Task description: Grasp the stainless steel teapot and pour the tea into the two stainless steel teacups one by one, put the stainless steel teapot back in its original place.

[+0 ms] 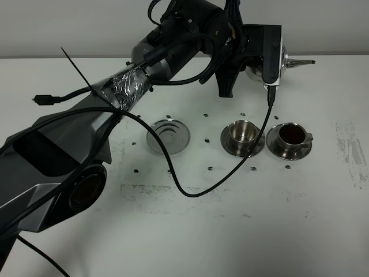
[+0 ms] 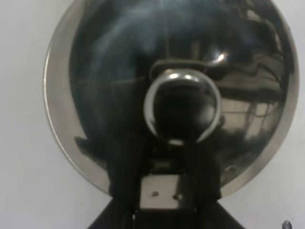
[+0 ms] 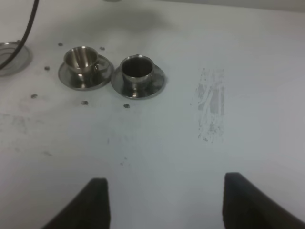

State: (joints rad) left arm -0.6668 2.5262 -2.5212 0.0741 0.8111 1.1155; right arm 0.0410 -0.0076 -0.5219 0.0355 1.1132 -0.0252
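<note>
The stainless steel teapot [image 1: 286, 59] is at the far right of the table, spout pointing right, mostly hidden behind my left gripper [image 1: 266, 60]. In the left wrist view I look down on its domed lid and knob [image 2: 183, 112]; the left gripper [image 2: 164, 171] is shut on its handle. The left teacup [image 1: 242, 134] on its saucer looks empty. The right teacup [image 1: 292, 135] holds dark tea. Both show in the right wrist view, the left cup [image 3: 82, 59] and the right cup [image 3: 137, 69]. The round dish [image 1: 168, 136] sits bare, left of the cups. My right gripper [image 3: 167, 205] is open and empty.
The left arm's black cable [image 1: 190, 193] hangs in a loop over the dish and the table in front of the cups. Small dark marks dot the table around the dishes. A scuffed patch [image 1: 351, 150] lies at the right edge.
</note>
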